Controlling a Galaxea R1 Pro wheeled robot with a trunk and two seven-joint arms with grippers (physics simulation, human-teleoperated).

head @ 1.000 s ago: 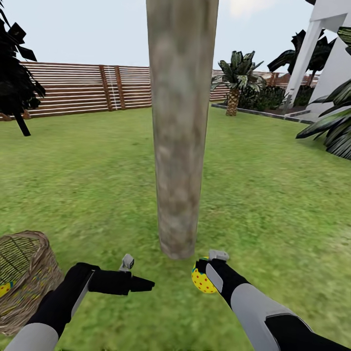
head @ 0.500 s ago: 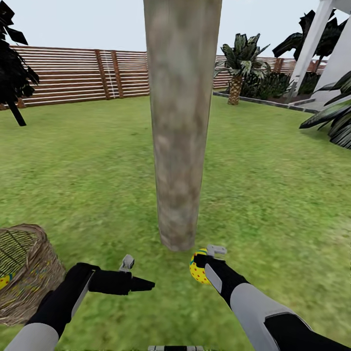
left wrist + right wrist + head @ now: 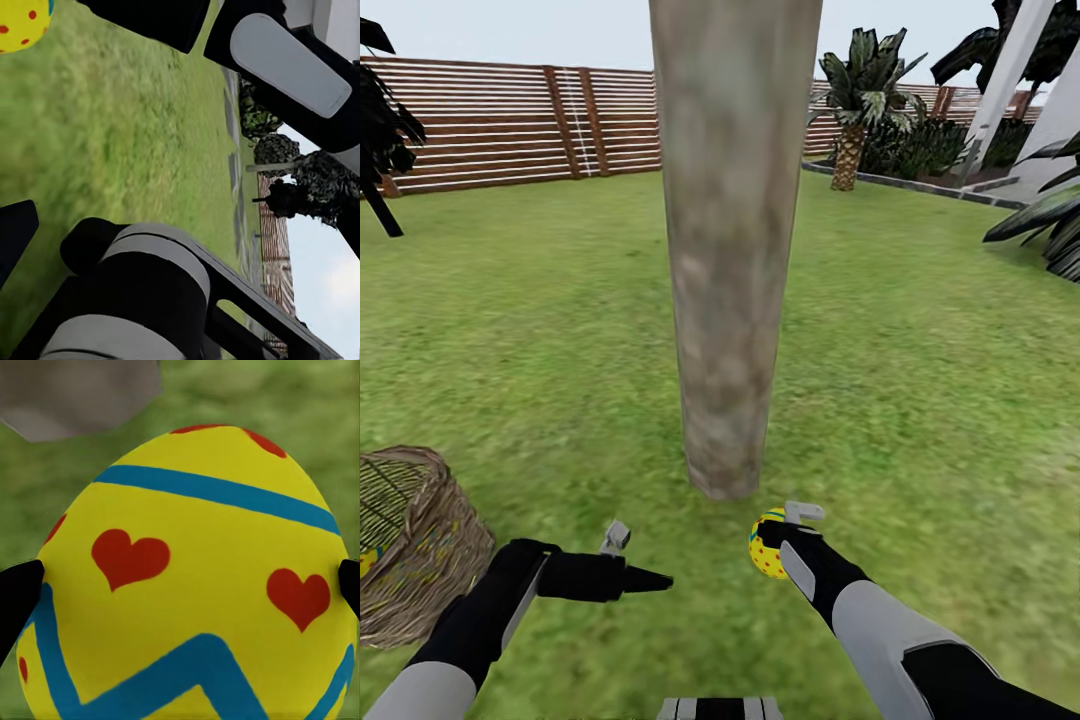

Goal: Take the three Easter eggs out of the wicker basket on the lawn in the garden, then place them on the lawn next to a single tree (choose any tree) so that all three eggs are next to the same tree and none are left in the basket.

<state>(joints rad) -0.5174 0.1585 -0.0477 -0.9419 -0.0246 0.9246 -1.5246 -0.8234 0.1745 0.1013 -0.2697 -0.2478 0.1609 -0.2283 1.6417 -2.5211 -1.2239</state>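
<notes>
1. Right tool [image 3: 780, 540] pinching an egg [image 3: 765, 547] (yellow, red hearts, blue zigzag), just near-right of the tree [image 3: 730, 250] base.
2. Left tool [image 3: 645, 578] is wide open, holding nothing.
3. Wicker basket [image 3: 430, 560] near left on the lawn [image 3: 920, 400], an egg inside.

Slatted wooden fence [image 3: 510, 125] along the far edge, well beyond both grippers. Short palm with scaly trunk [image 3: 852, 110] ahead of the right gripper, far off. Dark conifer [image 3: 380, 130] far beyond the left gripper. White building column [image 3: 1010, 80] at far right.
</notes>
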